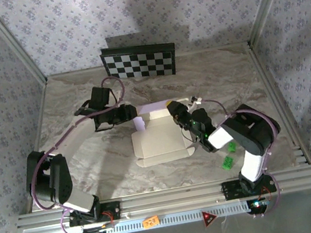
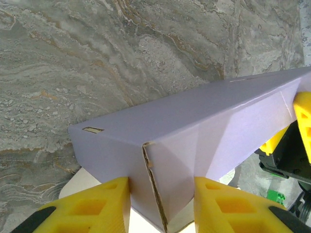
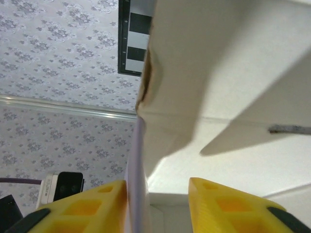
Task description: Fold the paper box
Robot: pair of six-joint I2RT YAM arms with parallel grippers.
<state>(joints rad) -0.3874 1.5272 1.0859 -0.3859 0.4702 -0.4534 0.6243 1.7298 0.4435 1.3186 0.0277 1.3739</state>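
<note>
The paper box (image 1: 160,142) lies mid-table, its cream inside face up and its far lavender wall raised. My left gripper (image 1: 133,113) is at the wall's left end. In the left wrist view that gripper (image 2: 161,204) is shut on the folded lavender corner of the box (image 2: 194,116), with both yellow fingers pressed against it. My right gripper (image 1: 173,110) is at the wall's right end. In the right wrist view it (image 3: 158,204) stands open: the thin lavender wall (image 3: 137,170) rests against the left finger, and the right finger is apart over the cream panel (image 3: 218,121).
A black-and-white checkerboard panel (image 1: 139,62) leans against the back wall. Small green pieces (image 1: 228,161) lie near the right arm's base. Metal frame rails line the table's sides and front. Bare marble surface (image 2: 97,63) lies beyond the box.
</note>
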